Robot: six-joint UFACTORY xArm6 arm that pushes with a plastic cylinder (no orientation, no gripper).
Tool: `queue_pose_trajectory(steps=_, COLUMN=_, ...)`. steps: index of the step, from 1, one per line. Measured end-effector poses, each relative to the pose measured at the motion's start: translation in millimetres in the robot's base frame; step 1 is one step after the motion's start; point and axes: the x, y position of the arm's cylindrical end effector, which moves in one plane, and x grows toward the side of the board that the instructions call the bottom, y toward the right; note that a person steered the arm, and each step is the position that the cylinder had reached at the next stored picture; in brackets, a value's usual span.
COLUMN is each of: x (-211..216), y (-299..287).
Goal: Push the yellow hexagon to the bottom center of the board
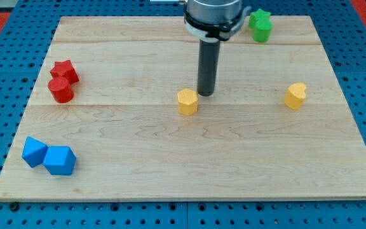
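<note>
Yellow hexagon (187, 102) sits near the middle of the surface (170, 184), a little toward the view's top of true centre. I have no hand to open or close, only a straight dark rod, and my tip (206, 94) rests on the wood just beside the hexagon, at its upper right as the view shows it. Whether the two touch I cannot tell; any gap is very slight.

That offset is what the coming push turns on. The goal lies straight toward the view's bottom from the hexagon, roughly under where it sits now, with bare wood all the way down. My tip is above the block but also off to its right, so I judge that a push from here would send it down and leftward instead of straight down. Shifting my tip to the view's left first, until it is directly above the hexagon, should give a cleaner line.

Other blocks lie well apart from that path: a yellow block (295, 96) far to the right, two green blocks (260, 26) at the top right, two red blocks (62, 81) at the left, and two blue blocks (49, 156) at the bottom left.
</note>
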Motion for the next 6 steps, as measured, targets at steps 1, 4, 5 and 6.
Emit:
queue_pose_trajectory(steps=1, x=11, y=-38)
queue_pose_trajectory(steps=4, x=110, y=-20)
queue_pose_trajectory(steps=5, x=73, y=-26)
queue_pose_trajectory(steps=6, x=87, y=-68)
